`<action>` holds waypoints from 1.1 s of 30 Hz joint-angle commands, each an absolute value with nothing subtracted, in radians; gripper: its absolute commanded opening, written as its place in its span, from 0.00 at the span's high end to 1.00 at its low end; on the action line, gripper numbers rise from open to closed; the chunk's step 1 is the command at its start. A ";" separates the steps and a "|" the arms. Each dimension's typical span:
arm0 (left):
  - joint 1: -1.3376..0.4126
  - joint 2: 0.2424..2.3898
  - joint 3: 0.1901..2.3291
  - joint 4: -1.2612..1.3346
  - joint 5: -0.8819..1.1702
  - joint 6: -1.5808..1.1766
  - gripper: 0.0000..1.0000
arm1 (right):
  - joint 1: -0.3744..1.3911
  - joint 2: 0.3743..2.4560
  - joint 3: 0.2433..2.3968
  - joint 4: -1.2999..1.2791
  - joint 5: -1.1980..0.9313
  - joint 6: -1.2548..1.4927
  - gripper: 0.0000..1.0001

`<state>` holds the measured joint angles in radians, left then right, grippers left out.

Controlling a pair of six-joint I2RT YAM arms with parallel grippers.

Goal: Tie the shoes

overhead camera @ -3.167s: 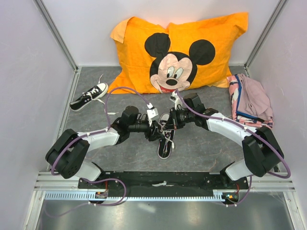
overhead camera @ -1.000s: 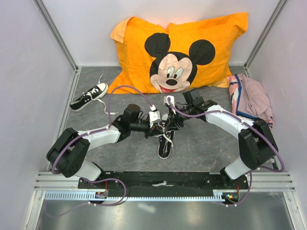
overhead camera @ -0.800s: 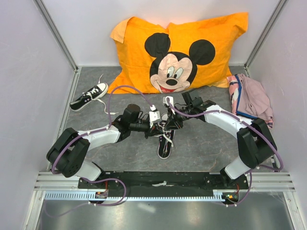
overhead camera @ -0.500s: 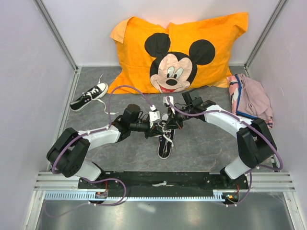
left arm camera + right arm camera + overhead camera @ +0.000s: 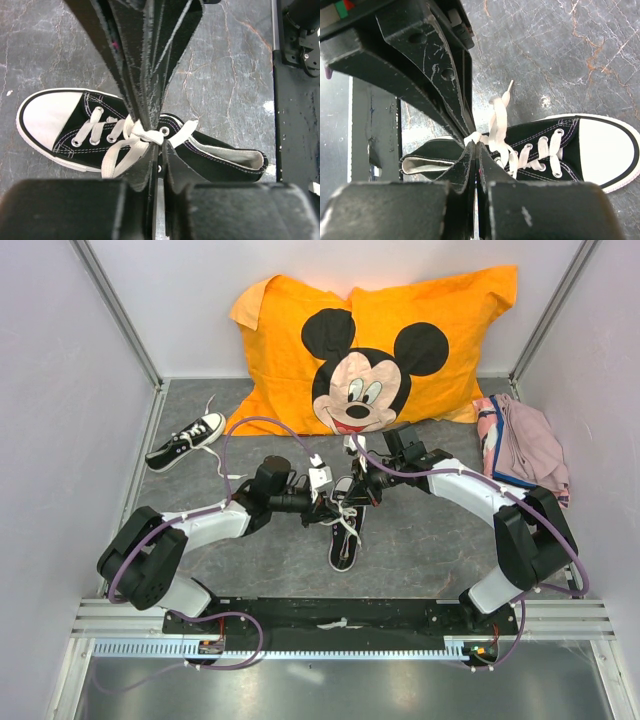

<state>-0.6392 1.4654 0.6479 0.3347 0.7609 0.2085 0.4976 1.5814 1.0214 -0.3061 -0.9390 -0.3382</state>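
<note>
One black shoe (image 5: pixel 343 540) with a white toe cap lies on the grey floor between the arms, toe toward the pillow. Both grippers meet above its white laces (image 5: pixel 117 150). My left gripper (image 5: pixel 326 510) is shut on a strand of lace beside the top eyelets (image 5: pixel 159 142). My right gripper (image 5: pixel 350 496) is shut on a bit of lace at its tips (image 5: pixel 476 141), facing the left one tip to tip. The shoe's toe cap (image 5: pixel 607 145) and open heel show. The other shoe (image 5: pixel 186 440) lies at the back left with its laces loose.
An orange Mickey Mouse pillow (image 5: pixel 375 350) leans against the back wall. Folded pink cloth (image 5: pixel 525 450) lies at the right wall. White walls close in both sides, and a black rail (image 5: pixel 340 625) with the arm bases runs along the near edge.
The right gripper is shut as before, but its wrist has turned. The left arm has hardly moved. The shoe stays put.
</note>
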 commanded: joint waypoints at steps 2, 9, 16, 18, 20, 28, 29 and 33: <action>-0.620 1.450 0.647 0.374 0.776 0.164 0.98 | 0.492 1.554 1.011 -0.262 -0.982 -0.324 1.00; -0.609 1.454 0.672 0.327 0.819 0.189 0.98 | 0.480 1.549 0.993 -0.262 -0.974 -0.325 1.00; -0.609 1.470 0.733 0.210 0.868 0.317 0.98 | 0.457 1.525 1.006 -0.308 -1.014 -0.395 0.38; -0.611 1.477 0.744 0.193 0.877 0.331 0.98 | 0.457 1.517 1.020 -0.328 -1.034 -0.434 0.34; -0.609 1.482 0.747 0.192 0.885 0.342 0.98 | 0.459 1.514 1.026 -0.362 -1.043 -0.512 0.32; -0.609 1.505 0.773 0.172 0.910 0.368 0.98 | 0.497 1.534 1.058 -0.411 -1.048 -0.618 0.39; -0.609 1.503 0.775 0.167 0.910 0.370 0.98 | 0.506 1.537 1.060 -0.408 -1.043 -0.618 0.41; -0.609 1.505 0.776 0.161 0.913 0.380 0.98 | 0.518 1.551 1.065 -0.408 -1.029 -0.611 0.45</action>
<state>-0.6117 1.4986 0.7364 0.1635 0.8742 0.3237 0.5068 1.5429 1.0229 -0.4126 -0.9974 -0.5602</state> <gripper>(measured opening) 0.023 0.559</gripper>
